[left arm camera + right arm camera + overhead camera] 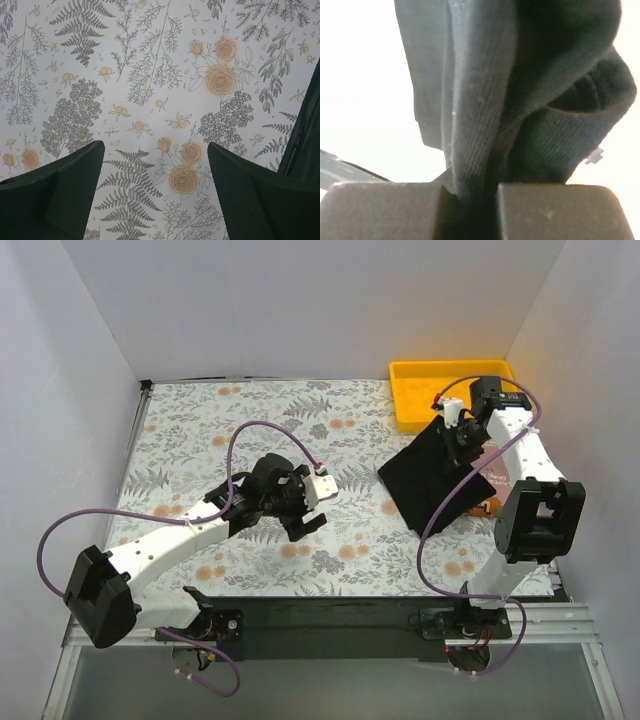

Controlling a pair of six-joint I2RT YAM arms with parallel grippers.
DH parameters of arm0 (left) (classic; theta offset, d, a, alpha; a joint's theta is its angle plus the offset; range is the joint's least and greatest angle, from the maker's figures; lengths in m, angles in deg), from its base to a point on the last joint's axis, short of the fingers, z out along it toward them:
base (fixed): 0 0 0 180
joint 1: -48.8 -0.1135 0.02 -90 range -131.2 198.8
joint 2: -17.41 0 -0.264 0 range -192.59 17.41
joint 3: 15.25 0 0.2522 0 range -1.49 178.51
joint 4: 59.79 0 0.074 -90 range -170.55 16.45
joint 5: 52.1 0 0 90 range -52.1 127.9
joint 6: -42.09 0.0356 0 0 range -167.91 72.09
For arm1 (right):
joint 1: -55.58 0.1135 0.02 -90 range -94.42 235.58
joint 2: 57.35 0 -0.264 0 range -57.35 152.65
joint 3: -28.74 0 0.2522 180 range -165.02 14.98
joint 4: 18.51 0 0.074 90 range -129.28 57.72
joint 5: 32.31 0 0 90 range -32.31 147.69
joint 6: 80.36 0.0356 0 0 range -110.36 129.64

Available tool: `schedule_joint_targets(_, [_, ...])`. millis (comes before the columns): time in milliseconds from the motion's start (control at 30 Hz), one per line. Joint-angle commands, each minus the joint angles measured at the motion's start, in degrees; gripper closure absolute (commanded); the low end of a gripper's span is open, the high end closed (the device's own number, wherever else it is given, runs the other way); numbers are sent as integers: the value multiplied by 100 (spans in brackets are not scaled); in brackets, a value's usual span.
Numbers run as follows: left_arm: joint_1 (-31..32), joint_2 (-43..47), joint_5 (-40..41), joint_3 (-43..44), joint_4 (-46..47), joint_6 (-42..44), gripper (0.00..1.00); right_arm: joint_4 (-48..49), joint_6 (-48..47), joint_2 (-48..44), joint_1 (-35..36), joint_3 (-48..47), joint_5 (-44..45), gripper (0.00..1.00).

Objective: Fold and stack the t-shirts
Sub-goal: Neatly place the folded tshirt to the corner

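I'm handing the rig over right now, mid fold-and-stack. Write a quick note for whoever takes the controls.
Left hand: open, empty, above the floral cloth, to the left of the shirt.
Right hand: shut on the black t-shirt, pinching layered fabric at its far edge. The rest drapes to the table beside the yellow tray.
Done: shirt looks at least partly folded. Only one shirt is visible, and no stack.
Left: finish the fold, lay it flat, release.

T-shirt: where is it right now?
In the top view the t-shirt lies on the right side of the table, just in front of the yellow tray, its far edge pinched by the right end effector.
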Motion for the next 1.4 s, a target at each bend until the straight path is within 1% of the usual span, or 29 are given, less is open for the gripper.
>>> schedule_joint_targets(0, [-11, 163, 166, -28, -63, -12, 16, -345, -197, -176, -246, -549, 101, 99])
schedule_joint_targets(200, [-19, 251, 280, -72, -116, 58, 16, -591, -302, -141, -396, -1006, 294, 99])
schedule_joint_targets(400, [-19, 357, 333, -151, -169, 59, 15, -837, -320, -272, -467, -1314, 277, 99])
schedule_joint_targets(700, [-19, 480, 386, -204, -248, 59, 15, -934, -293, -589, -624, -1288, 269, 99])
schedule_joint_targets(900, [-19, 445, 377, -230, -265, 76, 15, -1031, -407, -264, -1011, -1552, 93, 99])
schedule_joint_targets(1167, [-11, 401, 368, -248, -353, 59, 14, -987, -715, 518, -1582, -1631, -276, 99])
schedule_joint_targets(1300, [-19, 401, 386, -266, -424, 41, 14, -768, -969, 791, -1881, -1631, -338, 99])
schedule_joint_targets(1367, [-11, 383, 351, -266, -424, -11, 14, -567, -1075, 879, -1995, -1535, -215, 99])
